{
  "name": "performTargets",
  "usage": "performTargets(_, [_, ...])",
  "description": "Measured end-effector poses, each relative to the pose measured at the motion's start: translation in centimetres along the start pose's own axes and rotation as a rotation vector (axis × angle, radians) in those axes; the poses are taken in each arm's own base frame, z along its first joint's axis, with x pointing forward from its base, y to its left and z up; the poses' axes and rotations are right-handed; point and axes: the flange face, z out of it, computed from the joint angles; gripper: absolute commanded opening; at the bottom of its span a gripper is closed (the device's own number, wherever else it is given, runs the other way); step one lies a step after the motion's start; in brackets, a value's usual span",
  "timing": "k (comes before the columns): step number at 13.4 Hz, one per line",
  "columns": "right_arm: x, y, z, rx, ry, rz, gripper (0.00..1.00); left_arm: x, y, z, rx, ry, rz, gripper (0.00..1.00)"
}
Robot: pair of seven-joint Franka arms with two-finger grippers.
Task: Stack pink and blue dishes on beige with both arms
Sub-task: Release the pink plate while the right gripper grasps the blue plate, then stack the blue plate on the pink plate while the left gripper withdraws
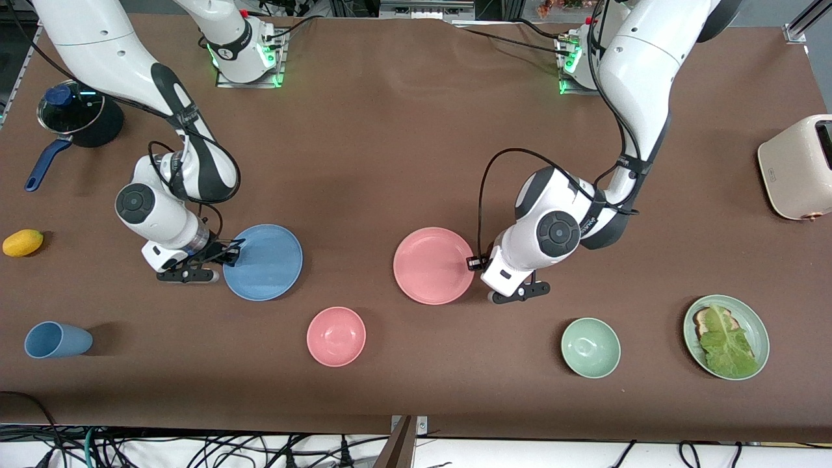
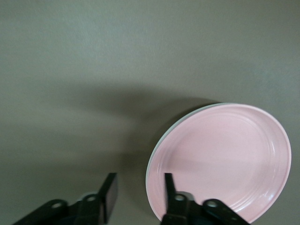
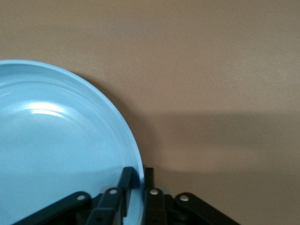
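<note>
text: none readable | labels: marks on arm wrists too small to read

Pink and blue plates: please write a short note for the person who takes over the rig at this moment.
Left pincer: open, holding nothing, at the rim of the pink plate.
Right pincer: closing on the rim of the blue plate, toward the right arm's end.
Done: the pink plate seems to lie on the beige plate; only a pale edge shows under it.
Left: lift the blue plate and set it on the pink one.
</note>
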Motion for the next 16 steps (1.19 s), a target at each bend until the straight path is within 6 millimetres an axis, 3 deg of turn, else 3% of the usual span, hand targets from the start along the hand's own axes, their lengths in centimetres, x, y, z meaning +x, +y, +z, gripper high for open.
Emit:
performTargets(4, [1.3, -0.4, -3.1, -0.003, -0.015, -0.036, 0.0, 1.4, -2.4, -1.7, 0.033, -0.006, -0.03, 1.0])
performTargets(6, [3.4, -1.4, -7.3, -0.001, -0.05, -0.088, 0.0, 2.5, -4.5, -3.2, 0.048, -0.015, -0.061, 1.0])
performTargets(7, [4.7, -2.3, -10.3, 0.001, -0.071, -0.11, 0.0, 3.1, -5.7, -4.0, 0.057, -0.015, -0.074, 1.0])
performTargets(9, [6.9, -5.1, -16.3, 0.014, -0.082, -0.15, 0.0, 4.2, -8.3, -5.4, 0.103, -0.013, -0.076, 1.0])
performTargets(11, [7.8, -8.3, -19.8, 0.025, -0.071, -0.195, 0.0, 5.3, -11.1, -6.7, 0.123, -0.024, -0.056, 1.0])
performTargets(14, [7.3, -13.8, -19.8, 0.043, -0.071, -0.173, 0.0, 7.1, -16.3, -8.2, 0.137, -0.07, -0.008, 1.0])
performTargets(16, [6.1, -18.7, -19.5, 0.066, -0.078, -0.127, 0.0, 8.2, -20.3, -9.4, 0.138, -0.098, 0.006, 1.0])
